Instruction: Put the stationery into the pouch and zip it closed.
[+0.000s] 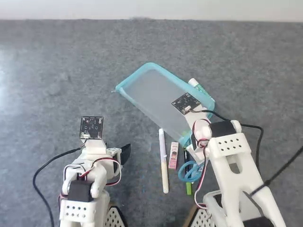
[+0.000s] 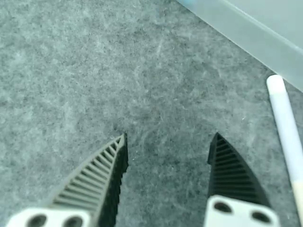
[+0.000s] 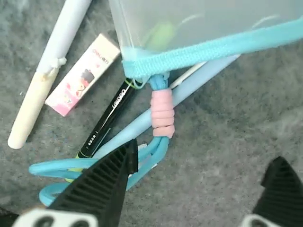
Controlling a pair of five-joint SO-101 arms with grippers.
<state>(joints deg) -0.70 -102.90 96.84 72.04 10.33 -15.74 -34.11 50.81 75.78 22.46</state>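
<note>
A translucent pouch [image 1: 158, 97] with a teal zip edge lies mid-table, its near corner under the right arm [image 1: 222, 142]. In the right wrist view my right gripper [image 3: 206, 158] stands open just above the pink zipper pull [image 3: 162, 113] at the pouch's [image 3: 203, 23] corner, holding nothing. A green item [image 3: 161, 33] shows dimly inside. Beside the pouch lie a cream pen [image 1: 164, 161], a pink eraser [image 1: 173, 155], the pouch's looped blue cord [image 1: 189, 172] and a black-and-green pen [image 3: 106, 123]. My left gripper [image 2: 170, 142] is open over bare mat, left of the cream pen [image 2: 286, 123].
A white-and-green item [image 1: 196, 86] pokes out at the pouch's far right edge. Grey mat [image 1: 57, 71] covers the table, with open room to the left and far side. Cables trail from both arm bases at the near edge.
</note>
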